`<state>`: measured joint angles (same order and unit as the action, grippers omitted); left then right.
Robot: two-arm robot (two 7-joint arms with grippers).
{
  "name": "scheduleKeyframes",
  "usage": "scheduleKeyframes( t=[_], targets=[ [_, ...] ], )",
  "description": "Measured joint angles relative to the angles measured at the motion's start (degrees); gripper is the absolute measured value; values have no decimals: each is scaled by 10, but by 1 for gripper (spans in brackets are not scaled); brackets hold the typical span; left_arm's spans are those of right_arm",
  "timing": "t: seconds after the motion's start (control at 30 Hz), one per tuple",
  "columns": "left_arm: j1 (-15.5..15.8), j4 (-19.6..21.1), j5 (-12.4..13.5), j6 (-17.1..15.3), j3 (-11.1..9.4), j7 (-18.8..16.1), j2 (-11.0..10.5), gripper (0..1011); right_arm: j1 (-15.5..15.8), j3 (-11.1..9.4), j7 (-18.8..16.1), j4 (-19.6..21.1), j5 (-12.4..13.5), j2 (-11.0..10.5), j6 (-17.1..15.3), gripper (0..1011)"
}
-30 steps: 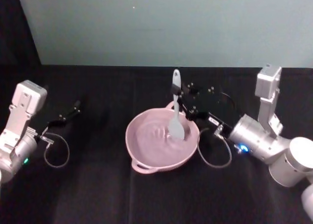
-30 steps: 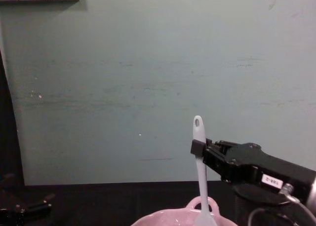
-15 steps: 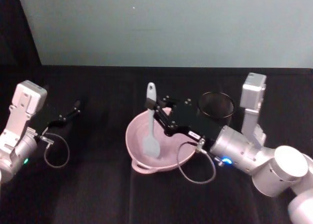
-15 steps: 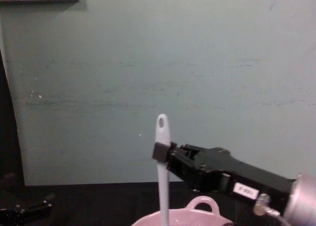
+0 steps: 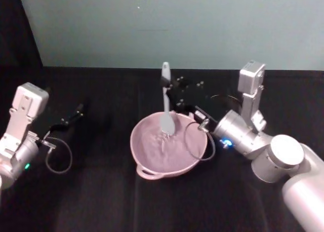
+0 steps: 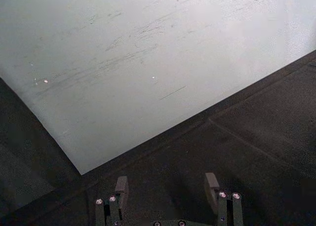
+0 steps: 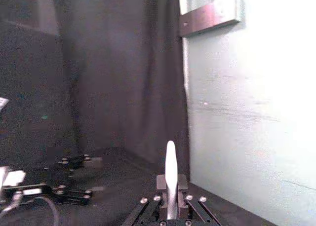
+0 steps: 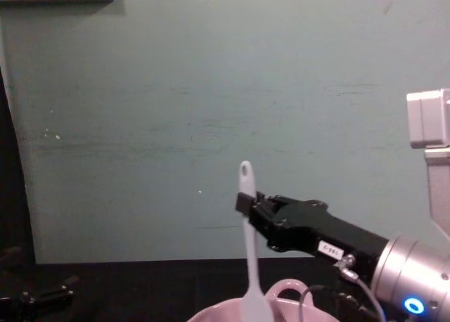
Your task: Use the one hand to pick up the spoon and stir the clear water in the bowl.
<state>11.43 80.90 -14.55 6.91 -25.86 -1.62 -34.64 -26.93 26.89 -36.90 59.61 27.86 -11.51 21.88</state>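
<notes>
Your right gripper (image 8: 245,202), jaws pinching the spoon (image 5: 167,121) upright by its handle, has swung the head from the left of the bowl (image 5: 133,146) to its far side, so stirring continues. The left gripper (image 6: 168,194), jaws spread, sits parked over the bench (image 5: 101,201).

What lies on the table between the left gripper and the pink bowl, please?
Only bare black table, as the head view shows, from the left gripper to the bowl.

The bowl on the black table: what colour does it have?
The bowl is pale pink and glossy. The head view shows it best.
</notes>
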Motion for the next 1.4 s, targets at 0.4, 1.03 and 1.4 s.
scheduleKeyframes(
  t=[0.4, 1.03, 1.4],
  targets=[
    [0, 0, 0, 0, 0, 0, 0, 1011, 59, -22, -29, 102, 21, -65, -62, 121],
    [0, 0, 0, 0, 0, 0, 0, 1011, 56, 27, -57, 113, 48, -40, -60, 121],
    [0, 0, 0, 0, 0, 0, 0, 1011, 3, 5, -4, 6, 1, 2, 8, 121]
  ],
)
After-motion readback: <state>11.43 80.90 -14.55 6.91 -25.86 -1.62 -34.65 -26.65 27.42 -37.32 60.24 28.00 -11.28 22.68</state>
